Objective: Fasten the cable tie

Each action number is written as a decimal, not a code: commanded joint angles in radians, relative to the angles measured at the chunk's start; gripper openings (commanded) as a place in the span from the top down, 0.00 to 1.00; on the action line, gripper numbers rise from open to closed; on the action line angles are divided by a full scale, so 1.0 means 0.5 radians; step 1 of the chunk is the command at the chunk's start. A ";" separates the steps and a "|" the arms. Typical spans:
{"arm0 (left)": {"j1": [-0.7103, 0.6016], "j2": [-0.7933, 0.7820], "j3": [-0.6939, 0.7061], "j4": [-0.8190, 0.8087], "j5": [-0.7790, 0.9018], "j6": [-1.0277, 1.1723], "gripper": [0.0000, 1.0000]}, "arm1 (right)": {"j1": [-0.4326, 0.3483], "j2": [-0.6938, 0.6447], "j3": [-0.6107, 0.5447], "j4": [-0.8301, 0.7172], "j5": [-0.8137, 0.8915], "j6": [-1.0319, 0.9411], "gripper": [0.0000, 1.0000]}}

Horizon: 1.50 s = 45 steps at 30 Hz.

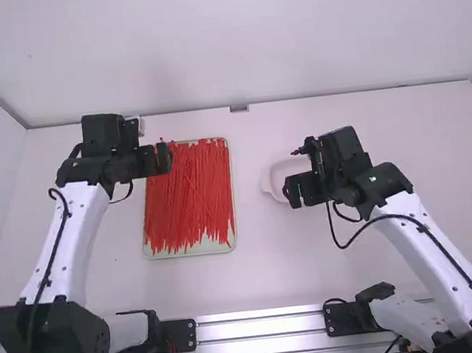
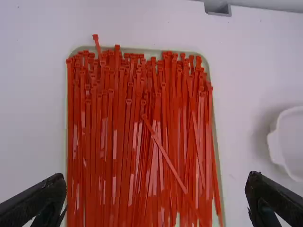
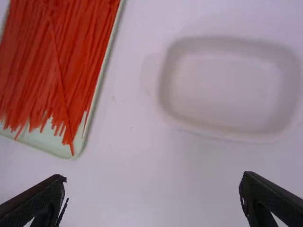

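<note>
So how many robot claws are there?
2. The left gripper hangs at the far end of the tray of red cable ties; the right gripper hangs at the white dish.

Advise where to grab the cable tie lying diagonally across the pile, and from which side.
Probably mid-strap on the diagonal cable tie, coming straight down with the left gripper, fingers either side of the strap. It lies atop the red pile, crossing the parallel ties, so there it stands apart from its neighbours.

No lettering, label or number can be read anywhere, though small print might escape these views.
</note>
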 commanded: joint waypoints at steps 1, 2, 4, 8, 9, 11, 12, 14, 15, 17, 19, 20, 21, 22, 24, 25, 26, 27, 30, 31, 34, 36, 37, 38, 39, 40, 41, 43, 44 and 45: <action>0.017 0.148 0.144 -0.008 0.018 0.021 0.01 | -0.002 -0.079 0.065 -0.005 -0.011 0.011 0.02; 0.018 0.236 0.215 -0.007 0.016 0.021 0.01 | -0.002 -0.107 0.065 -0.009 -0.011 0.011 0.02; 0.018 0.371 0.325 -0.007 0.020 0.022 0.01 | -0.002 -0.134 0.065 -0.018 -0.011 0.011 0.02; 0.016 0.612 0.501 0.002 0.023 0.021 0.01 | -0.002 -0.140 0.065 -0.050 -0.011 0.012 0.02; 0.016 0.662 0.531 0.008 0.023 0.021 0.01 | -0.001 -0.140 0.065 -0.058 -0.011 0.012 0.02; 0.016 0.764 0.577 0.049 0.025 0.021 0.01 | -0.002 -0.135 0.065 -0.077 -0.011 0.012 0.02; 0.016 0.804 0.583 0.079 0.039 0.023 0.01 | -0.001 -0.130 0.065 -0.082 -0.011 0.012 0.02; 0.021 0.877 0.582 0.150 0.037 0.021 0.01 | -0.002 -0.116 0.065 -0.085 -0.012 0.018 0.02; 0.021 0.907 0.582 0.182 0.037 0.021 0.01 | -0.001 -0.107 0.065 -0.085 -0.010 0.045 0.02; 0.003 0.973 0.581 0.256 0.037 0.022 0.01 | -0.002 -0.093 0.065 -0.084 -0.011 0.056 0.02; -0.014 1.044 0.581 0.343 0.036 0.037 0.01 | -0.002 -0.076 0.065 -0.083 -0.011 0.057 0.02; -0.025 1.070 0.581 0.374 0.028 0.037 0.01 | -0.002 -0.064 0.065 -0.083 -0.011 0.059 0.02; -0.037 1.103 0.581 0.412 0.020 0.037 0.00 | -0.002 -0.053 0.065 -0.083 -0.011 0.060 0.02; -0.040 1.111 0.581 0.423 0.019 0.038 0.00 | -0.001 -0.049 0.065 -0.084 -0.011 0.060 0.02; -0.061 1.173 0.581 0.506 0.021 0.076 0.06 | -0.002 -0.031 0.065 -0.086 -0.011 0.064 0.02; -0.079 1.209 0.581 0.558 0.004 0.070 0.12 | -0.001 -0.027 0.065 -0.086 -0.011 0.064 0.02; -0.083 1.217 0.581 0.570 -0.004 0.065 0.12 | 0.000 -0.024 0.065 -0.087 -0.011 0.064 0.02; -0.097 1.240 0.581 0.602 -0.029 0.066 0.17 | 0.001 -0.019 0.065 -0.087 -0.010 0.063 0.02; -0.132 1.293 0.581 0.701 -0.081 0.066 0.32 | 0.001 -0.018 0.065 -0.086 -0.011 0.063 0.02; -0.143 1.308 0.581 0.730 -0.092 0.069 0.34 | 0.001 -0.018 0.065 -0.086 -0.011 0.063 0.02; -0.169 1.356 0.581 0.806 -0.146 0.060 0.40 | 0.001 -0.020 0.065 -0.090 -0.011 0.065 0.02; -0.180 1.381 0.580 0.834 -0.194 0.050 0.43 | 0.001 -0.020 0.065 -0.095 -0.011 0.064 0.02; -0.180 1.397 0.580 0.856 -0.210 0.052 0.44 | 0.001 -0.020 0.065 -0.099 -0.011 0.063 0.02; -0.180 1.415 0.580 0.875 -0.237 0.050 0.44 | 0.002 -0.020 0.065 -0.101 -0.011 0.064 0.02; -0.180 1.415 0.580 0.875 -0.237 0.050 0.44 | 0.002 -0.020 0.065 -0.101 -0.011 0.064 0.02; -0.179 1.440 0.580 0.896 -0.244 0.053 0.44 | 0.003 -0.020 0.065 -0.099 -0.011 0.065 0.02; -0.176 1.453 0.580 0.902 -0.243 0.052 0.44 | 0.002 -0.020 0.065 -0.099 -0.011 0.064 0.02; -0.165 1.484 0.580 0.903 -0.243 0.053 0.46 | -0.002 -0.020 0.065 -0.099 -0.011 0.064 0.02; -0.164 1.495 0.580 0.901 -0.247 0.052 0.47 | -0.005 -0.020 0.065 -0.099 -0.011 0.064 0.02; -0.163 1.508 0.580 0.902 -0.249 0.052 0.47 | -0.007 -0.020 0.065 -0.100 -0.011 0.064 0.02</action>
